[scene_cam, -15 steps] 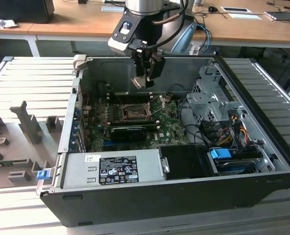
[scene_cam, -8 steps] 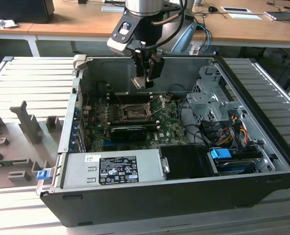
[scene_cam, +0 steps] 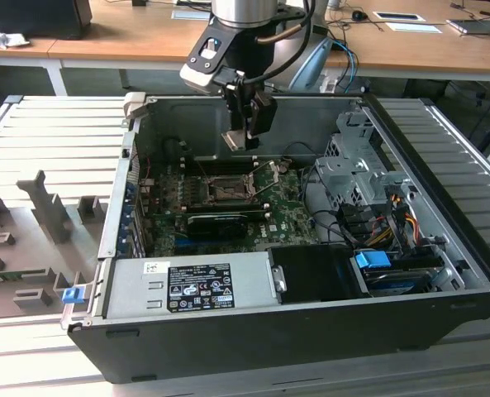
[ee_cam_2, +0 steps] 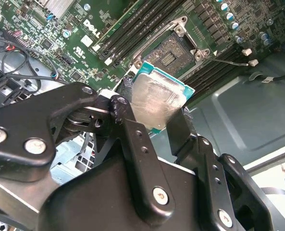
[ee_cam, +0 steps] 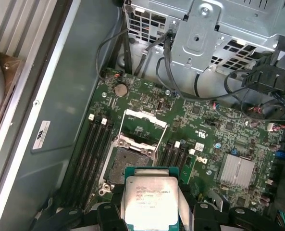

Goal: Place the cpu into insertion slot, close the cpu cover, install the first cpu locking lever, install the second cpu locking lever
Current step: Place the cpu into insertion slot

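Observation:
My gripper [scene_cam: 243, 134] hangs inside the open computer case, shut on the cpu [scene_cam: 232, 141]. In both wrist views the cpu [ee_cam_2: 156, 101] [ee_cam: 151, 199] is a pale silver square on a green base, clamped by its edges between the black fingers [ee_cam_2: 132, 139]. It is held in the air above the motherboard [scene_cam: 286, 219], apart from the insertion slot [scene_cam: 226, 190] [ee_cam_2: 173, 50] [ee_cam: 128, 166]. The slot lies bare, and the cpu cover [ee_cam: 144, 126] is swung open at its far edge. A thin locking lever [ee_cam_2: 229, 61] stands raised beside the slot.
A grey power supply [scene_cam: 191, 285] lies along the case's front wall. A metal drive cage [scene_cam: 360, 165] [ee_cam: 209, 33] with bundled cables fills the exterior view's right. Memory slots [ee_cam: 96, 144] flank the socket; a finned heat sink [ee_cam: 236, 171] sits nearby. A grey fixture tray [scene_cam: 38, 223] lies outside.

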You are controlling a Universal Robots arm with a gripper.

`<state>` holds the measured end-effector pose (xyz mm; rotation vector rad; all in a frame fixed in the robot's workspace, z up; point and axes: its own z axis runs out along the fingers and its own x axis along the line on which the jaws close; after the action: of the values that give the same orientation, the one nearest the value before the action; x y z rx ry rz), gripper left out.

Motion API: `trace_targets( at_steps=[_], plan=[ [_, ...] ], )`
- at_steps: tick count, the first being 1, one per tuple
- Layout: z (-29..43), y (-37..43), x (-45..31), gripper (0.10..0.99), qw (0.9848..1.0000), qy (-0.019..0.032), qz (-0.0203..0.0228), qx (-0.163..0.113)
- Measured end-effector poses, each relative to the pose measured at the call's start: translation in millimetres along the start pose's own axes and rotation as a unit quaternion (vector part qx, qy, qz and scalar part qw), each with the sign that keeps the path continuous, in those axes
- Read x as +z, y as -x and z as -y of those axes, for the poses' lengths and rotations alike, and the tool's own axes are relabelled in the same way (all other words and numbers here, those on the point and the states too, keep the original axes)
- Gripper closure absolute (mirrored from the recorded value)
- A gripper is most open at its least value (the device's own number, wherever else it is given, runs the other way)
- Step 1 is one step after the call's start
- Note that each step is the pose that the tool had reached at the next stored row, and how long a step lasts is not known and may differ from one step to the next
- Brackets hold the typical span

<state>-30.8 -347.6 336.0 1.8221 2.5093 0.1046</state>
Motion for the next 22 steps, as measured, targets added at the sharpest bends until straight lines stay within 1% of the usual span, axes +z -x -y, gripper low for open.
trace_targets(
  at_steps=[11,15,16,17,21,22],
  plan=[
    [0.2,0.0,2.0,0.557,0.9999,0.0002,0.001,0.013],
    [0.3,0.0,3.5,0.557,0.9996,0.0002,0.0023,0.028],
    [0.3,0.0,4.1,0.557,0.9993,0.0002,0.0032,0.038],
    [0.4,0.0,4.8,0.557,0.9985,0.0004,0.0045,0.055],
    [0.4,0.0,6.0,0.557,0.9961,0.0006,0.007,0.088],
    [0.4,0.0,6.4,0.557,0.9953,0.0007,0.0077,0.096]
  ],
)
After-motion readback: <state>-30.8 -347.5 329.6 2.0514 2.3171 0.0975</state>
